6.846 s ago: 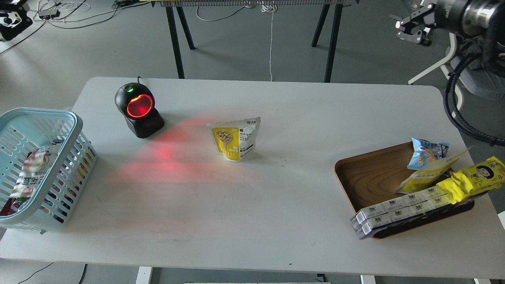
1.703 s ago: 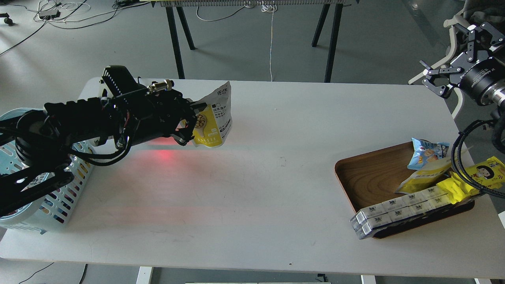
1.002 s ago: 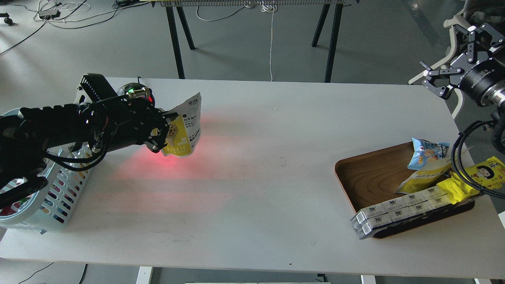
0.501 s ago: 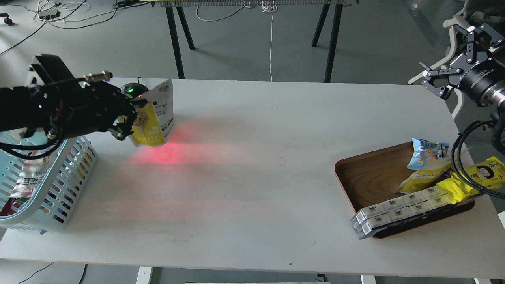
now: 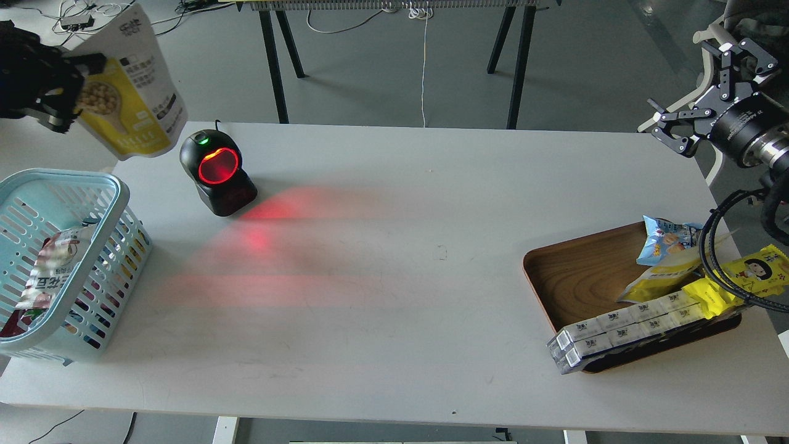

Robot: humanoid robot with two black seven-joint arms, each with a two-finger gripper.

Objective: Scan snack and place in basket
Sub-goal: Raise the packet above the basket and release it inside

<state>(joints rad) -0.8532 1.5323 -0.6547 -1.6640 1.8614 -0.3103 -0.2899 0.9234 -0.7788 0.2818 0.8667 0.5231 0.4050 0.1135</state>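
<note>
The snack (image 5: 132, 102), a yellow-and-white pouch picturing beige beans, hangs high at the far left, above and behind the basket. My left gripper (image 5: 73, 80) is shut on the pouch's left edge; most of the arm is out of view. The light blue basket (image 5: 117, 203) stands at the table's left edge and holds a red-and-white packet (image 5: 46, 274). The black scanner (image 5: 217, 172) glows red just right of the pouch. My right gripper (image 5: 703, 92) is open and empty, raised past the table's far right edge.
A brown wooden tray (image 5: 585, 277) at the right holds a small blue packet (image 5: 666, 240), yellow wrappers (image 5: 749, 274) and white boxes (image 5: 622, 330). Red scanner light falls on the grey table (image 5: 400, 259). Black trestle legs stand behind the table.
My left gripper has lifted the pouch up and to the left, away from the front of the scanner, to above the basket's far side. The scanner now shows whole. The right gripper moved down and sideways.
</note>
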